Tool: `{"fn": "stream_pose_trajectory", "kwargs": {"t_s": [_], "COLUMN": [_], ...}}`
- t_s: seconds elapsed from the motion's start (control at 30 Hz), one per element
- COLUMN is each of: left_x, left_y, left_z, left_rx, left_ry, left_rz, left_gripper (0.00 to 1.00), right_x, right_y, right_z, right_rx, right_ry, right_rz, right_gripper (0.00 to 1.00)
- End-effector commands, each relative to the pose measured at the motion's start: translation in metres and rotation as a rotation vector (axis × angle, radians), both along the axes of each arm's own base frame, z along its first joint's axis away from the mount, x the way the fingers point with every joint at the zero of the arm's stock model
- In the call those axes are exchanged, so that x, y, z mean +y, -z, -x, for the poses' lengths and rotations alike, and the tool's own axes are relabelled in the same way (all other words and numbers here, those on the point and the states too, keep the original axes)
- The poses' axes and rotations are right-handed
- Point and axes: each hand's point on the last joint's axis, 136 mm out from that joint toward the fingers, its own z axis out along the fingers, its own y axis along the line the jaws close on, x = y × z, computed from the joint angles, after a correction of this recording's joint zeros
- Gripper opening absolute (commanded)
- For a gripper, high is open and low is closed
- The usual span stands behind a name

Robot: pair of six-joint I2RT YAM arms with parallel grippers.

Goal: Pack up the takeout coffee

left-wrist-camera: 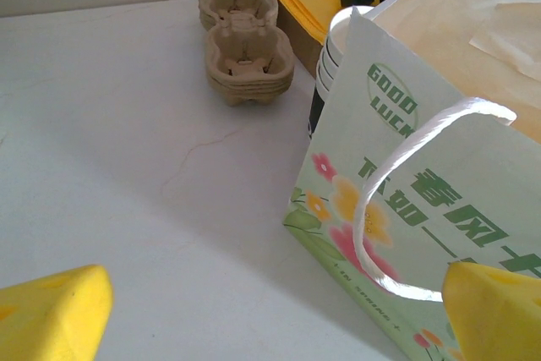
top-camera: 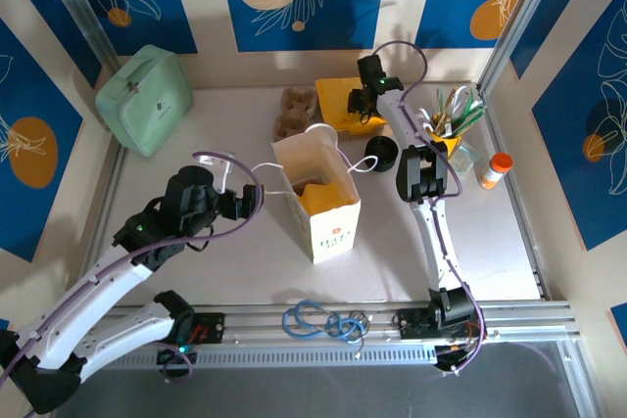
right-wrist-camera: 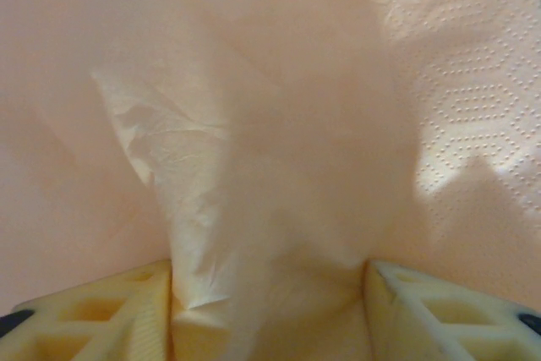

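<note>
My right gripper (top-camera: 364,113) reaches down onto the yellow napkin stack (top-camera: 345,100) at the back of the table. In the right wrist view its fingers (right-wrist-camera: 127,310) stand on either side of a bunched-up fold of napkin (right-wrist-camera: 262,209), which touches both; the right gripper (right-wrist-camera: 269,302) is closing on that fold. The paper bag (top-camera: 323,193) stands open mid-table. My left gripper (top-camera: 245,201) hangs open just left of it, its fingertips near the bag's white handle (left-wrist-camera: 372,209). A round black lid (top-camera: 382,152) sits right of the bag; I cannot tell whether the takeout coffee is under it.
Stacked pulp cup carriers (top-camera: 294,110) lie behind the bag. A green pouch (top-camera: 145,97) leans at the back left. A utensil holder (top-camera: 451,119) and an orange-capped bottle (top-camera: 496,168) stand at the right. White cup rims (left-wrist-camera: 336,40) show behind the bag.
</note>
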Motion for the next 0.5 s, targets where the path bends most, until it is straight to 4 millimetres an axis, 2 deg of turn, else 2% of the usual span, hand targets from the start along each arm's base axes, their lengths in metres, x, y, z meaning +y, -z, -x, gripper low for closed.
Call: {"fn": "stream_pose_trajectory", "kwargs": {"t_s": [0.0,0.47], "left_x": [0.000,-0.004], "left_y": [-0.001,0.001], "left_z": [0.002,-0.001], "left_rx": [-0.014,-0.010], "left_ry": [0.007,0.009], "left_rz": [0.006,0.009], "left_gripper": [0.99,0.99], "right_x": [0.015,0.034], "right_y": [0.017,-0.001], "right_z": [0.002,0.003], "right_rx": [0.035,0.034], "right_ry": [-0.026,-0.049], "right_rz": [-0.062,-0.201], "right_gripper": [0.50,0.32]}}
